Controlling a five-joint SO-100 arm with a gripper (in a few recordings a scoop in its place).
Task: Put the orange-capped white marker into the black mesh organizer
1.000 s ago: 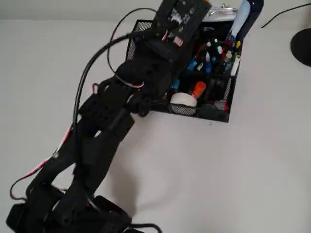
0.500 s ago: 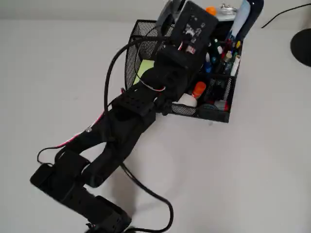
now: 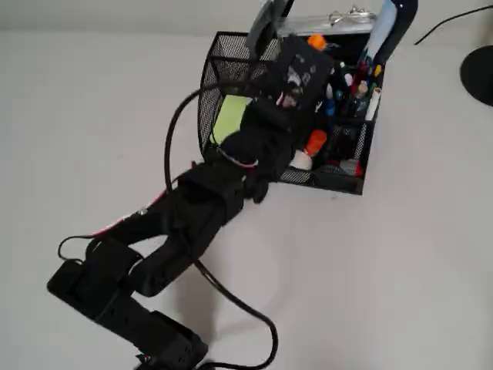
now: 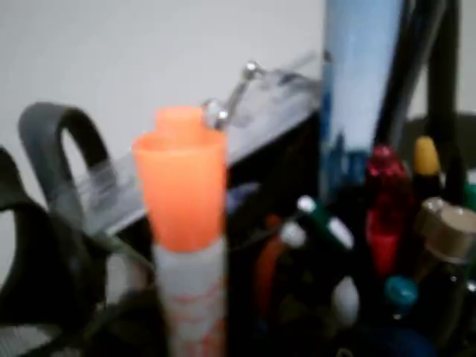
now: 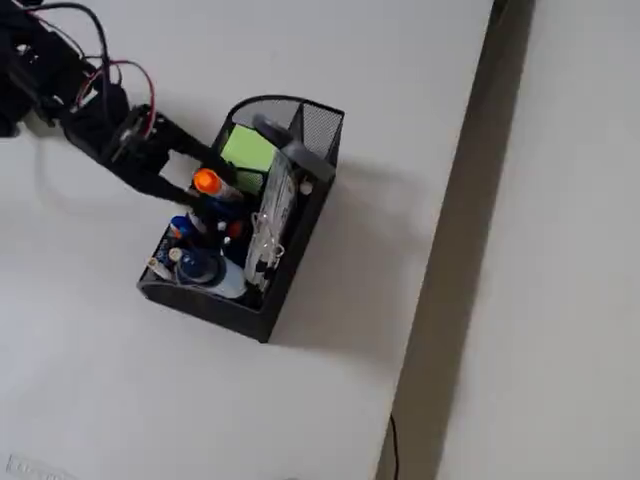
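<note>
The black mesh organizer (image 3: 206,86) stands at the top middle of the overhead view, with my arm stretched over it from the lower left. My gripper (image 3: 310,55) is above its middle compartments, opening around the orange-capped white marker (image 3: 316,42). The marker stands upright with its cap up, and the arm hides its lower body. In the wrist view the marker (image 4: 184,216) rises close to the camera, its white body printed in red-orange. In the fixed view my gripper (image 5: 196,186) is opening around the marker (image 5: 206,182) over the organizer (image 5: 322,126).
The organizer holds a green notepad (image 3: 229,119), several pens (image 3: 350,89), a stubby orange-topped bottle (image 3: 316,142), grey-handled scissors (image 4: 52,193) and a blue tube (image 3: 389,23). A black round base (image 3: 479,73) sits at the right edge. The table's edge (image 5: 470,200) runs along the right.
My arm has stretched lower and further over the organizer. The gripper has brought the marker from the back rim down toward the organizer's middle.
</note>
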